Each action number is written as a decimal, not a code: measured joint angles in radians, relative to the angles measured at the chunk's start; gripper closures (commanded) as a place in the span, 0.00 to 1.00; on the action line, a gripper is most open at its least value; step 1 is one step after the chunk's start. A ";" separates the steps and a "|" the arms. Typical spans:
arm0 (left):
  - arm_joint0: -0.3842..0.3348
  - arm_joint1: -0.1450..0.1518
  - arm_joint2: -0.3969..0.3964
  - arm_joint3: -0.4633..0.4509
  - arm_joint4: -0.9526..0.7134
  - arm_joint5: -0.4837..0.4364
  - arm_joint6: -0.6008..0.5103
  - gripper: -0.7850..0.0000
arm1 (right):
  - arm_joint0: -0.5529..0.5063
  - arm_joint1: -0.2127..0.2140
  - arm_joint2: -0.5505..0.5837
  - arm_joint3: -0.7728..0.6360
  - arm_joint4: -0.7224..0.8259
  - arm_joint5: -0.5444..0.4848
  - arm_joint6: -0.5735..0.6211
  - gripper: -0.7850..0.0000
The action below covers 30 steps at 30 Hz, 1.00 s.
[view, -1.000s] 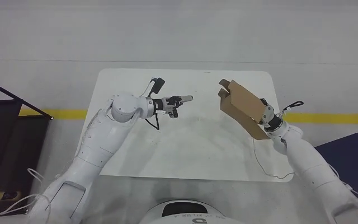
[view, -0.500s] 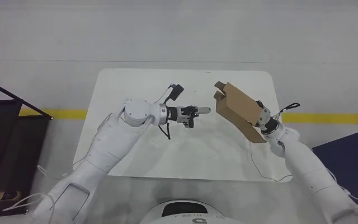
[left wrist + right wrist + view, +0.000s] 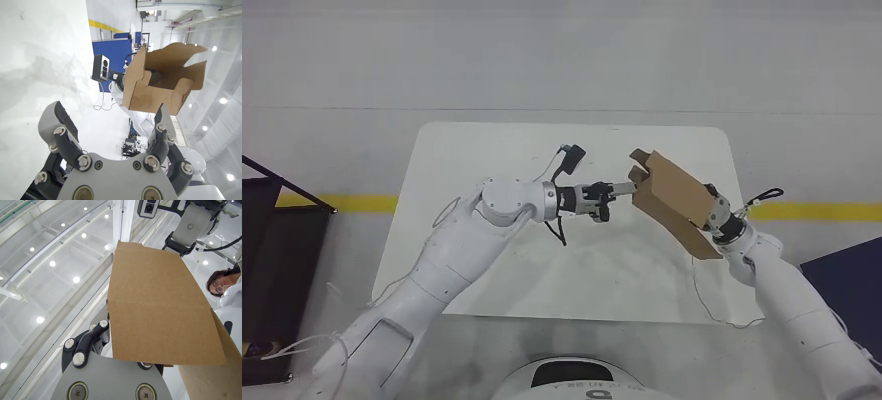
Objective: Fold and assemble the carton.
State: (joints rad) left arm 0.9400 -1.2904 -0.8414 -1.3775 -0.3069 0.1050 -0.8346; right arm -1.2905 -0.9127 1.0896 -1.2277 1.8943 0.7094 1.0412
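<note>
Carton [image 3: 674, 188] hides the right gripper's [image 3: 714, 213] pinching fingertips; its long axis runs diagonally over the table, open flapped end toward the spread left gripper [image 3: 628, 186].

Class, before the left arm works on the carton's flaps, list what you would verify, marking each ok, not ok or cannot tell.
1. Carton held off the table by right gripper: ok.
2. Left gripper open: ok.
3. Left gripper facing carton's open end: ok.
4. Flaps there unfolded: ok.
5. Left fingers clear of cardboard: cannot tell.
6. Right grip firm enough: cannot tell.
</note>
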 measured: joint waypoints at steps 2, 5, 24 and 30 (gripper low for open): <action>-0.010 -0.005 0.008 0.011 -0.007 -0.004 0.000 0.26 | -0.006 -0.001 0.008 -0.007 -0.010 0.001 -0.003 1.00; -0.026 -0.012 0.021 0.026 -0.007 -0.009 -0.002 0.54 | -0.016 -0.002 0.020 -0.018 -0.025 0.001 -0.008 1.00; -0.039 -0.013 0.000 0.044 0.035 -0.081 -0.036 0.56 | -0.029 -0.031 0.044 -0.021 -0.057 0.025 -0.047 1.00; -0.050 -0.004 -0.007 0.021 0.127 -0.077 -0.048 0.60 | -0.022 -0.042 0.037 -0.016 -0.074 0.033 -0.072 1.00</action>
State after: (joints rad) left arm 0.8897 -1.2945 -0.8482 -1.3564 -0.1798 0.0281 -0.8822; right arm -1.3124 -0.9551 1.1266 -1.2435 1.8207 0.7426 0.9695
